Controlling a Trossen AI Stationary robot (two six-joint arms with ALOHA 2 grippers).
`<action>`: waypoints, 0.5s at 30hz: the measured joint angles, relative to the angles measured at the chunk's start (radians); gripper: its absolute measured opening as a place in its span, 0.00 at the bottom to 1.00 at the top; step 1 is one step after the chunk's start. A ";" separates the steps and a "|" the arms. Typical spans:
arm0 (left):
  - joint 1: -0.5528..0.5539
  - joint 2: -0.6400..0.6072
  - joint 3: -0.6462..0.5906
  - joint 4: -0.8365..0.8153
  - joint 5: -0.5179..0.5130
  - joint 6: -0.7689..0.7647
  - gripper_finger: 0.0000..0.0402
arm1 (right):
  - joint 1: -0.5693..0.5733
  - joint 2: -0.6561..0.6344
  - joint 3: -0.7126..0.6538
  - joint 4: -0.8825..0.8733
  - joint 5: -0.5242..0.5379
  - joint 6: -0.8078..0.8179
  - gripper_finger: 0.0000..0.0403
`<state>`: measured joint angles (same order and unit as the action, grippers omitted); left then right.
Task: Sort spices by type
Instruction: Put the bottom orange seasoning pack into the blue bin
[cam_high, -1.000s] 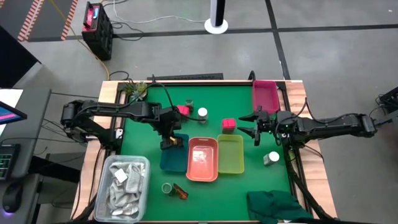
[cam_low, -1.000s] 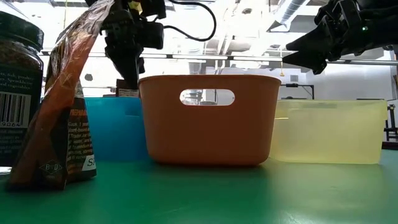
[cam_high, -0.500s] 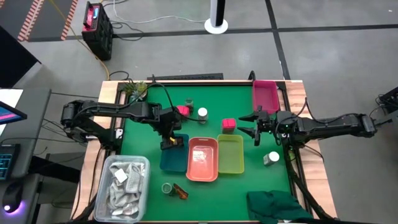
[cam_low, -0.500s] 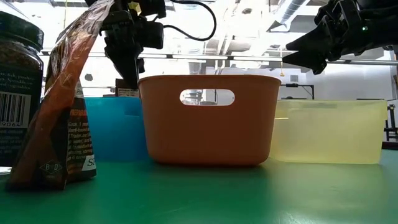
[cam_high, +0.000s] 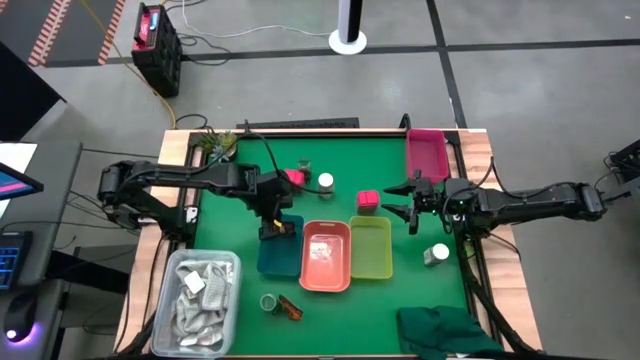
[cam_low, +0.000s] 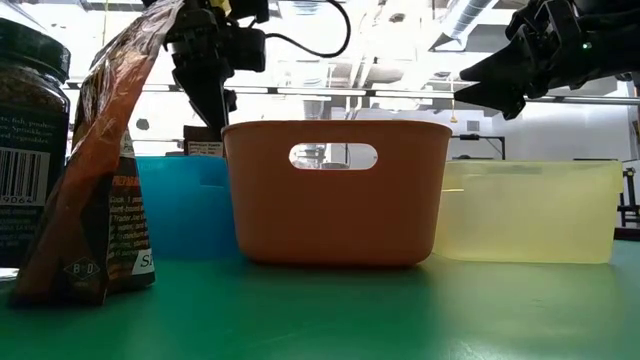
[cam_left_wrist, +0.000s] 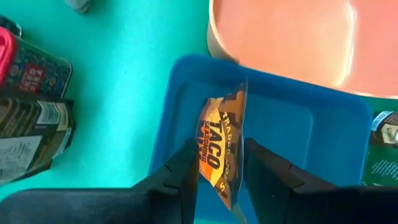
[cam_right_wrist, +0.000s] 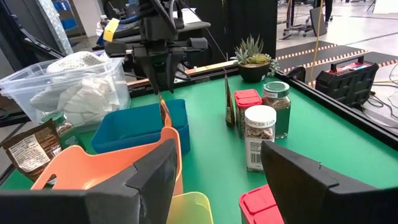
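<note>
The left gripper (cam_left_wrist: 217, 180) hangs over the blue tray (cam_left_wrist: 292, 124), its parted fingers flanking an upright taco packet (cam_left_wrist: 219, 149); the right gripper (cam_high: 405, 203) waits part-open.

Hidden and cut-off items:
- Taco seasoning packet (cam_left_wrist: 221, 152): lower end hidden between the fingers of the left gripper (cam_left_wrist: 219, 177) in the left wrist view; contact with the fingers cannot be told. In the high view it is covered by that gripper.
- Blue tray (cam_left_wrist: 292, 134): near side hidden behind the same fingers.
- Orange tray (cam_left_wrist: 280, 43): beyond the left gripper, cut by the picture's edge.
- Dark jar (cam_low: 28, 150): low view, cut by the picture's edge; label only partly legible.
- Right gripper (cam_right_wrist: 217, 180): finger bases lie beyond the picture's edge in its own wrist view.
- Red-lidded box (cam_right_wrist: 261, 208): just ahead of the right gripper, cut off below.
</note>
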<state>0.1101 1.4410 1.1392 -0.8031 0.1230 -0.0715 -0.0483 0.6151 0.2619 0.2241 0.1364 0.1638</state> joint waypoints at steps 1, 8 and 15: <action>0.000 0.000 0.005 -0.002 0.004 0.000 0.28 | 0.000 0.000 0.000 0.000 0.000 0.000 0.65; -0.002 0.000 0.076 -0.076 0.045 0.018 0.29 | 0.000 0.000 0.000 0.000 0.000 0.000 0.65; -0.101 0.000 0.143 -0.065 0.009 0.064 0.29 | 0.000 0.000 0.000 -0.001 0.000 -0.004 0.65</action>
<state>0.0093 1.4414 1.2818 -0.8677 0.1317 -0.0077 -0.0480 0.6151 0.2619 0.2232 0.1364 0.1600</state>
